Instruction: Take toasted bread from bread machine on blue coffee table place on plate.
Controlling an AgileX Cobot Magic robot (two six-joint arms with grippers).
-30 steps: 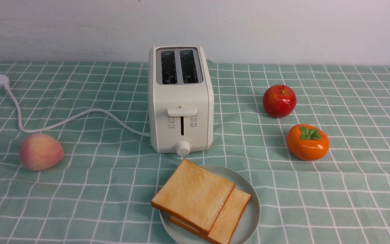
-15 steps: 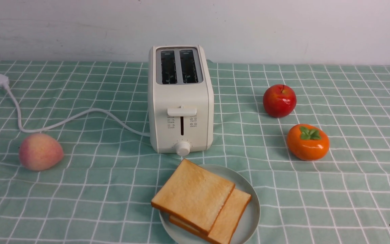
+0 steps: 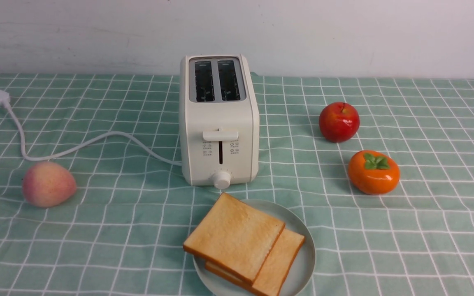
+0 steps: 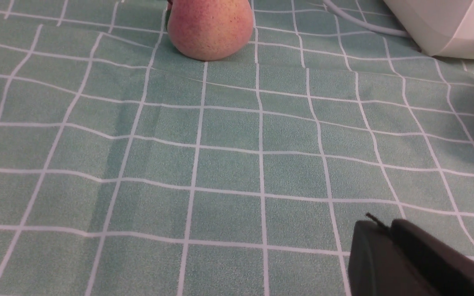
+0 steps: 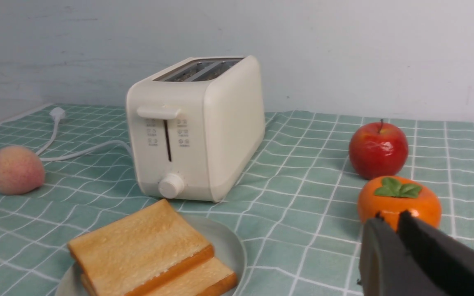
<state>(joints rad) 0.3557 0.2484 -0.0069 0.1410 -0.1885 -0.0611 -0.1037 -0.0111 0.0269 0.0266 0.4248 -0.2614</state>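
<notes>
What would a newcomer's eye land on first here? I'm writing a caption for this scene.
Probably the cream-white two-slot toaster, upright at the middle of the mint-green grid-patterned tablecloth, its slots empty. Just in front of it, two golden-tan square toast slices lie overlapping on a round pale blue-green plate. To the right, a glossy red apple and an orange persimmon add the strongest colour.

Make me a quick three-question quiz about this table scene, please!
1. True or false: the toaster slots are empty.
2. How many toast slices lie on the plate?
3. Which fruit sits on the robot's left of the toaster: A) red apple, B) persimmon, C) peach?

Key: 1 true; 2 two, overlapping; 3 C.
</notes>
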